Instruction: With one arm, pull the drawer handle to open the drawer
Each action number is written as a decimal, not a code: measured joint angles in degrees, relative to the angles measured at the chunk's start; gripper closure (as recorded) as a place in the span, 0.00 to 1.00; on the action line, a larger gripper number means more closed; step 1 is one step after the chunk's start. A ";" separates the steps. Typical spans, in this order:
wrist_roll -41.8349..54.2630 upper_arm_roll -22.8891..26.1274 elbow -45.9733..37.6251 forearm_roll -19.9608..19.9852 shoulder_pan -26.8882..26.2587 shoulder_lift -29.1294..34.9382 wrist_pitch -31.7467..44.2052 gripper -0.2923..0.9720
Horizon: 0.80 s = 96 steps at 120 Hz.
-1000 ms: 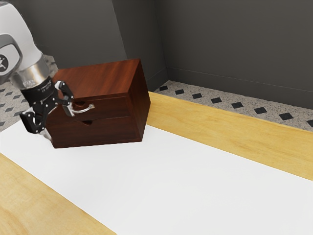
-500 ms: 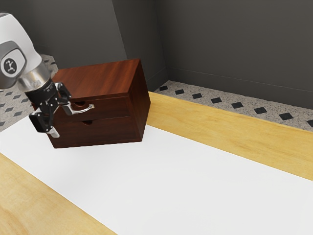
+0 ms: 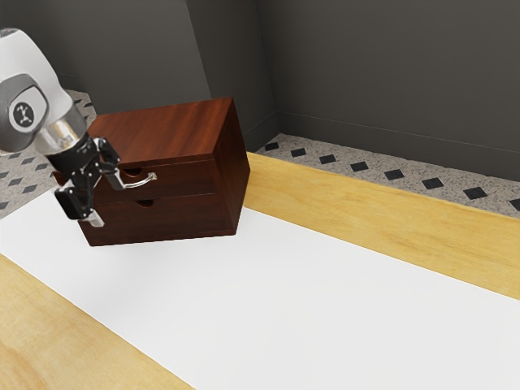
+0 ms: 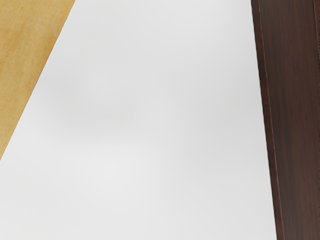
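- Bench [image 3: 390,219] of pale wood, with a wide white sheet [image 3: 268,301] along its middle and bare wooden strips at its near and far edges. The wrist view shows the sheet [image 4: 150,125] meeting one wooden strip [image 4: 25,50].
- Dark wooden cabinet [image 3: 230,162] standing upright on the white sheet at the exterior view's left, its rear corner close to the bench's far wooden strip. One dark wooden face [image 4: 295,125] of it lies just beside the hand in the wrist view.
- White arm [image 3: 28,106] coming in from the exterior view's left, in front of the cabinet's drawer face.
- Upper drawer [image 3: 183,177] above a lower drawer [image 3: 179,213]; whether the upper one is drawn out cannot be told.
- End effector [image 3: 93,185], black, fingers spread wide apart and clamping nothing, at the left end of the drawer face.
- Silver drawer handle [image 3: 140,180] on the upper drawer, its near end just beside the upper finger.
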<state>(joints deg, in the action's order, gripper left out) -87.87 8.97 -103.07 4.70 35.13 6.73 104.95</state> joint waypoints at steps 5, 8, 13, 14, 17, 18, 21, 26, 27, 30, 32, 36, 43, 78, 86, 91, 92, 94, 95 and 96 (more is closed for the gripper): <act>-0.04 0.00 0.07 -0.01 0.02 -0.39 0.39 0.23; -0.06 0.00 0.09 -0.02 0.03 -0.54 0.62 0.23; -0.09 0.00 0.11 0.00 0.02 -0.82 0.99 0.23; -0.10 0.00 0.11 0.00 0.02 -0.89 1.08 0.23; -0.12 0.00 0.12 0.01 0.01 -1.09 1.34 0.23; -0.12 0.00 0.13 0.01 0.01 -1.18 1.42 0.23; -0.14 0.00 0.49 0.01 0.01 -1.48 1.66 0.23; -0.17 0.00 1.49 -0.01 -0.01 -2.19 2.00 0.23; -0.17 0.00 1.64 -0.01 -0.01 -2.31 2.06 0.23; -0.18 0.00 2.07 0.00 -0.01 -2.72 2.23 0.23; -0.19 0.00 2.31 -0.01 0.01 -2.96 2.34 0.23; -0.21 0.00 2.67 -0.02 0.05 -3.26 2.53 0.23; -0.24 0.00 2.95 -0.02 0.12 -3.60 2.79 0.23; -0.40 0.00 3.65 0.02 -0.10 -4.97 3.59 0.23; -0.42 -0.01 4.46 0.00 -0.12 -5.89 3.81 0.23; -0.43 -0.01 4.83 -0.01 -0.09 -6.26 3.91 0.23; -0.43 -0.02 4.89 -0.01 -0.09 -6.31 3.93 0.23; -0.43 -0.02 4.98 -0.02 -0.07 -6.39 3.97 0.23; -0.44 -0.02 5.01 -0.02 -0.06 -6.43 3.98 0.23; -0.44 -0.01 5.04 -0.02 -0.05 -6.50 4.00 0.23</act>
<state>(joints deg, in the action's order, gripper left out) -88.30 8.95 -98.02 4.68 35.08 0.23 108.95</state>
